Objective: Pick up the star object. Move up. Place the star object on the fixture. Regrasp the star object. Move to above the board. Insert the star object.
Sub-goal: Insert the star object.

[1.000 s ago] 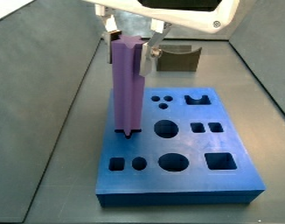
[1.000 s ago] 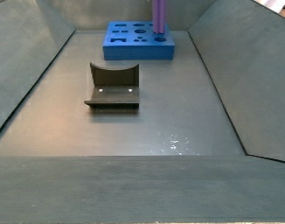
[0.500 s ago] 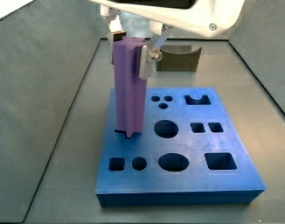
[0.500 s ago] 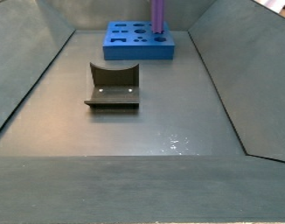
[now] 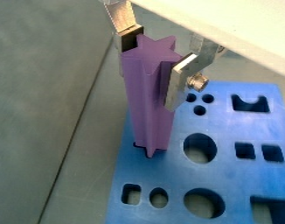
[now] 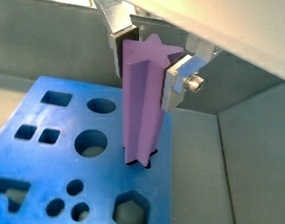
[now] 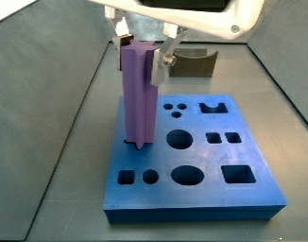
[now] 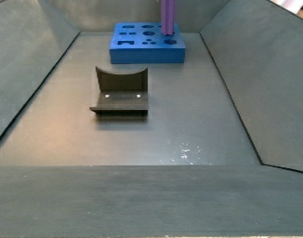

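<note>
Tool (image 5: 155, 54) grips upright star object (image 5: 149, 101) above board (image 5: 226, 175)

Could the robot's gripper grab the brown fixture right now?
Probably not. The gripper is shut on the star object, which stands upright with its lower end just above the board. The fixture sits unblocked but apart from the board.

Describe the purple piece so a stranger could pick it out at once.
Find the thick blue board full of dark cutouts on the grey floor. At its edge, a long light-purple bar stands upright with its lower tip just above a cutout, its top gripped by the tool. It is the only purple, ridged, star-sectioned thing; everything near it is blue or grey.
</note>
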{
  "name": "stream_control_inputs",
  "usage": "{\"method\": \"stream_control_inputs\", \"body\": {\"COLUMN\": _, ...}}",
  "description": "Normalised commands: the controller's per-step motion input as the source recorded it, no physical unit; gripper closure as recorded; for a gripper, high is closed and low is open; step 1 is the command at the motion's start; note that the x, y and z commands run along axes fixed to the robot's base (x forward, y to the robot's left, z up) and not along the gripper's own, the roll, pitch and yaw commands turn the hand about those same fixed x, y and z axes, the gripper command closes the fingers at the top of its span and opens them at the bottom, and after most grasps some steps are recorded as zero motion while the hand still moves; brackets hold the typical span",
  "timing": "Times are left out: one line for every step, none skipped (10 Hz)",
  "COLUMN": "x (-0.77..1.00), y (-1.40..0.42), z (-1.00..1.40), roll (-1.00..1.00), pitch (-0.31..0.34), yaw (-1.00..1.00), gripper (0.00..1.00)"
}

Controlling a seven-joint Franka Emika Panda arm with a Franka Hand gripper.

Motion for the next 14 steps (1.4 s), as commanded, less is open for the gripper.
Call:
{"method": "stream_control_inputs", "body": {"x": 0.0, "y": 0.0, "z": -0.34, "roll": 0.12, "pitch": 0.0, "yaw": 0.63, "gripper": 1.0}}
{"method": "stream_control_inputs", "body": {"x": 0.0, "y": 0.0, "z": -0.4, "roll": 0.09, "pitch": 0.0, "yaw": 0.45, "gripper": 1.0}}
{"method": "stream_control_inputs", "body": {"x": 0.0, "y": -0.03, "z": -0.48, "roll": 0.04, "pitch": 0.0, "yaw": 0.33, "gripper": 1.0}}
{"method": "stream_control_inputs", "body": {"x": 0.11, "y": -0.06, "z": -0.71, "roll": 0.01, "pitch": 0.0, "yaw": 0.23, "gripper": 1.0}}
{"method": "stream_control_inputs", "body": {"x": 0.14, "y": -0.08, "z": -0.78, "roll": 0.0, "pitch": 0.0, "yaw": 0.18, "gripper": 1.0}}
{"method": "stream_control_inputs", "body": {"x": 0.12, "y": -0.1, "z": -0.81, "roll": 0.0, "pitch": -0.014, "yaw": 0.13, "gripper": 1.0}}
{"method": "stream_control_inputs", "body": {"x": 0.08, "y": -0.14, "z": -0.93, "roll": 0.0, "pitch": -0.053, "yaw": 0.08, "gripper": 1.0}}
{"method": "stream_control_inputs", "body": {"x": 0.0, "y": -0.2, "z": -0.94, "roll": 0.07, "pitch": -0.163, "yaw": 0.0, "gripper": 1.0}}
{"method": "stream_control_inputs", "body": {"x": 0.0, "y": -0.2, "z": -0.57, "roll": 0.24, "pitch": -0.121, "yaw": -0.03, "gripper": 1.0}}
{"method": "stream_control_inputs", "body": {"x": 0.0, "y": -0.23, "z": -0.37, "roll": 0.39, "pitch": -0.016, "yaw": -0.05, "gripper": 1.0}}
{"method": "stream_control_inputs", "body": {"x": 0.06, "y": -0.16, "z": -0.37, "roll": 0.28, "pitch": 0.0, "yaw": -0.03, "gripper": 1.0}}
{"method": "stream_control_inputs", "body": {"x": 0.0, "y": -0.04, "z": -0.21, "roll": 0.1, "pitch": -0.024, "yaw": 0.0, "gripper": 1.0}}
{"method": "stream_control_inputs", "body": {"x": 0.0, "y": 0.0, "z": -0.06, "roll": 0.0, "pitch": -0.057, "yaw": 0.0, "gripper": 1.0}}
{"method": "stream_control_inputs", "body": {"x": 0.0, "y": -0.07, "z": 0.0, "roll": 0.07, "pitch": 0.0, "yaw": 0.0, "gripper": 1.0}}
